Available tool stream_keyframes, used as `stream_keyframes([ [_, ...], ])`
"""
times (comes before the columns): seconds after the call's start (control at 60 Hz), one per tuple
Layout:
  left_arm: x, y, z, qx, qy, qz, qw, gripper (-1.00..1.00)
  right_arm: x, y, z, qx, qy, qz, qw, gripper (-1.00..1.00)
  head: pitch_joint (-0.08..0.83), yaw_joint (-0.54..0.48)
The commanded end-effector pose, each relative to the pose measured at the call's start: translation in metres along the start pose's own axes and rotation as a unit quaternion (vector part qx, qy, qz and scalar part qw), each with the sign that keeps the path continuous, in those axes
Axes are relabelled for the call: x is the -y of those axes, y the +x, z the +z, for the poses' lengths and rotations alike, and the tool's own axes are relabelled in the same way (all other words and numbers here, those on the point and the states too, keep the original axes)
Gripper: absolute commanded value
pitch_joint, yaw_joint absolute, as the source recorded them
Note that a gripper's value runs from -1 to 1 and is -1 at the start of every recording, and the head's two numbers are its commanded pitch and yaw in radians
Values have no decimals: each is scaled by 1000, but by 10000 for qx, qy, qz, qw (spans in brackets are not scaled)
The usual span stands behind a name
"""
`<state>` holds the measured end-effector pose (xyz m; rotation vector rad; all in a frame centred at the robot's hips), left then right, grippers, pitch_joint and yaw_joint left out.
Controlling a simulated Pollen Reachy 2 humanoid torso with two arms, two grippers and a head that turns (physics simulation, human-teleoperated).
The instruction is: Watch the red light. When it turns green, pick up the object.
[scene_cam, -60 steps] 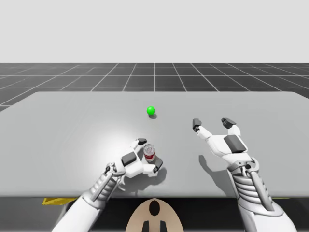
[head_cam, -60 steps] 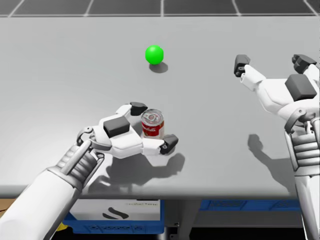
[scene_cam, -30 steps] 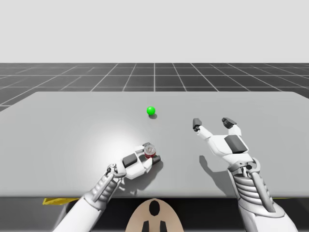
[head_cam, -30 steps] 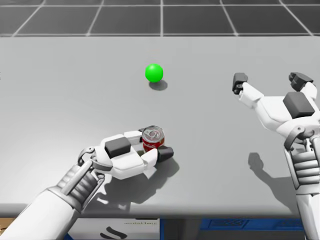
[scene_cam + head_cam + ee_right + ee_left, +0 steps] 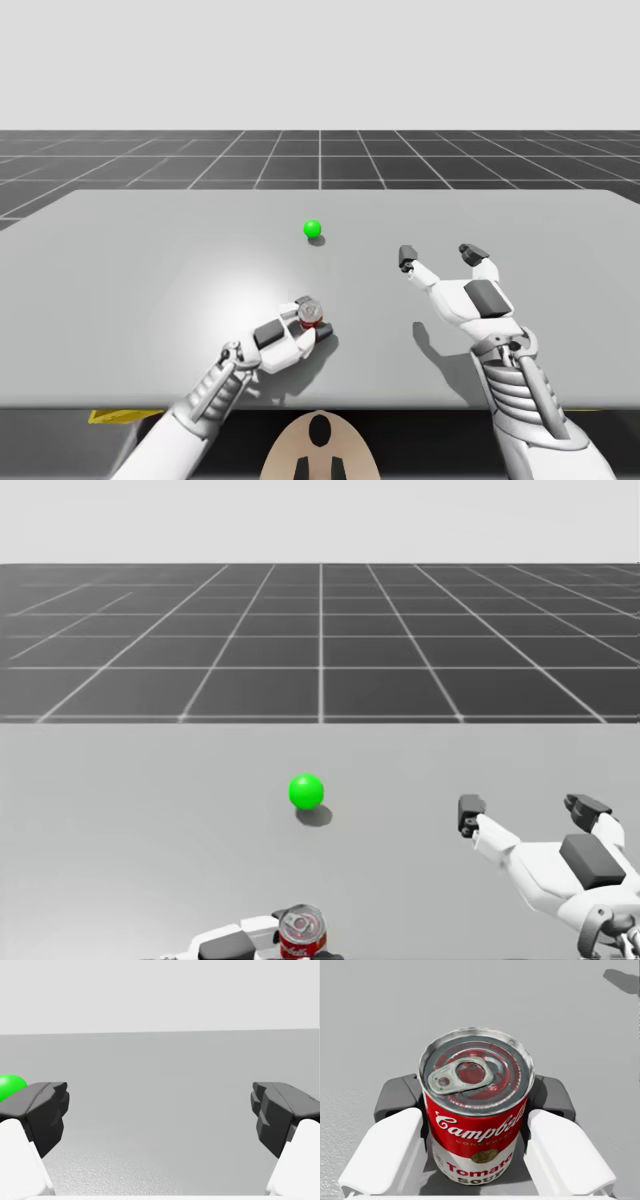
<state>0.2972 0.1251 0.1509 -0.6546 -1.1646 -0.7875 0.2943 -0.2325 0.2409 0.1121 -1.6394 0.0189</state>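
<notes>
On the grey desk (image 5: 150,260), my right claw (image 5: 439,255) hovers with fingers spread wide and nothing between them, my left claw (image 5: 311,322) is clamped from both sides on the red-and-white can (image 5: 477,1125) near the front edge, and the small light (image 5: 313,229) beyond glows green.

My arms (image 5: 550,455) are white with ribbed grey wrists (image 5: 510,370); left gripper (image 5: 312,321) and right gripper (image 5: 440,256) have dark grey pads (image 5: 42,1105).
</notes>
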Motion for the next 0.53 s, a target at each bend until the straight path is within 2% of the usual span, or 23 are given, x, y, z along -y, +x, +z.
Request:
stream_keyframes([
  [0.017, -1, 24, 9, 288, 104, -46, 9995, 1000, -3, -2, 0, 13, 8, -39, 10000, -1000, 276, 10],
  [0.117, -3, 46, 21, 514, 240, -157, 9983, 1000, -2, -2, 0, 10, 9, -34, 10000, -1000, 272, 11],
  [0.133, -3, 54, 26, 602, 313, -262, 9973, 1000, -2, -2, -1, 11, 3, -32, 10000, -1000, 270, 11],
  [0.333, -3, 114, 57, 1164, 754, -643, 9882, 1000, -2, -2, -1, -77, -59, -119, 9999, -1000, 262, 15],
  [0.417, 2, 145, 71, 1515, 890, -841, 9808, 1000, -4, -4, -6, 211, -427, 198, 9987, -1000, 261, 18],
  [0.45, 6, 157, 76, 1654, 938, -944, 9772, 1000, -5, -5, -8, 290, -536, 92, 9981, -1000, 260, 19],
  [0.467, 8, 164, 79, 1744, 971, -1035, 9744, 1000, -6, -7, -10, 451, -627, 20, 9970, -1000, 258, 19],
  [0.5, 13, 175, 84, 1883, 1017, -1154, 9700, 1000, -6, -7, -10, 492, -629, 151, 9967, -1000, 256, 19],
  [0.533, 16, 182, 87, 1972, 1038, -1192, 9675, 1000, -5, -7, -11, 532, -659, 185, 9962, -1000, 255, 19],
])
